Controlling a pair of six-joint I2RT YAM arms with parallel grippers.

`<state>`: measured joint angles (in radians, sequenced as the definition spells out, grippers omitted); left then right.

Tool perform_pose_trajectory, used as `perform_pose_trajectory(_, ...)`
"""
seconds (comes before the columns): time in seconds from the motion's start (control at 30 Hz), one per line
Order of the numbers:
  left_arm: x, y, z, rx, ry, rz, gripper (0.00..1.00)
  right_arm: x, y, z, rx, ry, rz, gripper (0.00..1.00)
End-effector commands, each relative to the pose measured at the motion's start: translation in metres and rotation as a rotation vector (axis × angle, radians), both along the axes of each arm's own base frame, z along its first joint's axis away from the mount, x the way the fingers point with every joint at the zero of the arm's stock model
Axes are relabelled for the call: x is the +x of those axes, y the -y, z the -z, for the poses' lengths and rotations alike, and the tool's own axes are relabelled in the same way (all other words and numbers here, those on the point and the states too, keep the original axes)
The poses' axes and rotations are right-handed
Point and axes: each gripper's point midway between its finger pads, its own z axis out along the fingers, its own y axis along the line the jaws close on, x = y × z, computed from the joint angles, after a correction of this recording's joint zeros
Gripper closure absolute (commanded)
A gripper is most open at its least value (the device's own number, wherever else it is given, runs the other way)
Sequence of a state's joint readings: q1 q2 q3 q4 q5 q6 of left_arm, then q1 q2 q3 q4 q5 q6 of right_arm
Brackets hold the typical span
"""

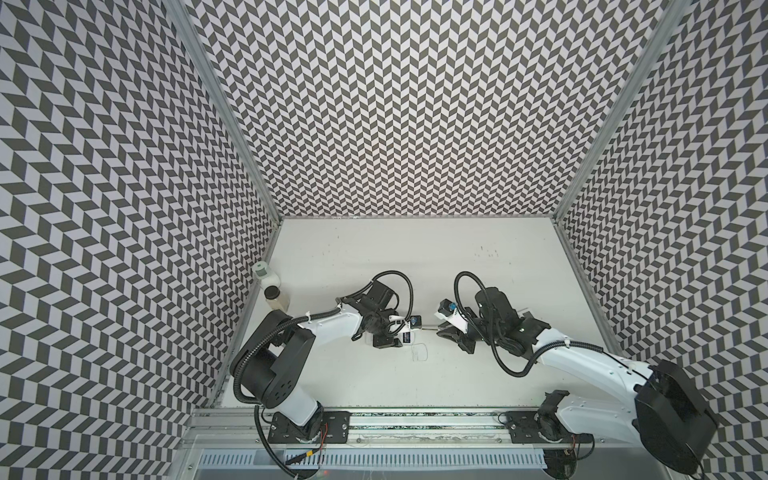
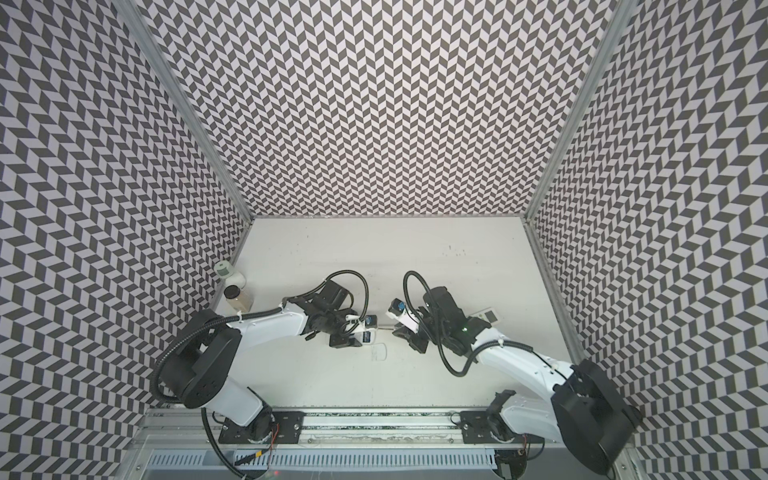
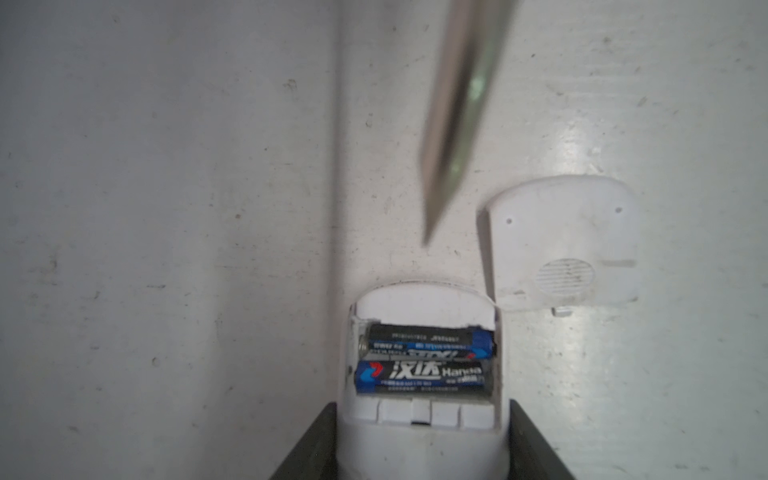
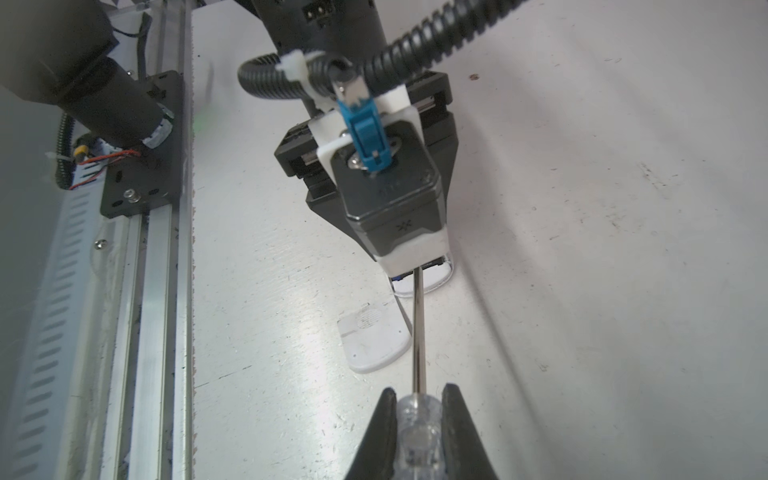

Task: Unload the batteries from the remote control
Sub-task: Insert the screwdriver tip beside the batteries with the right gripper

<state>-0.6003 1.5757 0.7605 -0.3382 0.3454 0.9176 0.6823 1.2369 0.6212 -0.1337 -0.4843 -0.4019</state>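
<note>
The white remote control (image 3: 419, 440) lies back-up between the black fingers (image 3: 320, 436) of my left gripper (image 3: 423, 405), which are opening at its two sides. Its battery compartment is open and holds two black-and-blue batteries (image 3: 419, 376), side by side. The white battery cover (image 3: 561, 245) lies loose on the table beside it. My right gripper (image 4: 419, 392) is shut on the clear handle of a screwdriver (image 4: 417, 419). The metal shaft (image 4: 417, 332) points toward the open end of the remote (image 4: 432, 278). In both top views the grippers face each other at mid-table, left (image 1: 405, 337) and right (image 1: 444, 331).
A white bottle (image 1: 266, 274) and a dark-lidded jar (image 1: 276, 299) stand against the left wall. A second white device with a dark screen (image 2: 488, 313) lies behind my right arm. Patterned walls close three sides, and a metal rail (image 1: 415, 419) runs along the front.
</note>
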Motion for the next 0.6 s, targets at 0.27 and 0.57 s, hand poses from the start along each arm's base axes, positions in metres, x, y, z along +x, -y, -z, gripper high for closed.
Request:
perform_pose_trajectory(0.27, 0.010, 0.007, -0.025, -0.086, 0.001, -0.042, 0.23, 0.000, -0.021, 0.010, -0.021, -0.029, -0.090, 1.00)
perform_pose_trajectory(0.57, 0.003, 0.002, -0.014, -0.076, 0.003, -0.023, 0.25, -0.001, -0.030, 0.022, -0.046, -0.045, -0.124, 1.00)
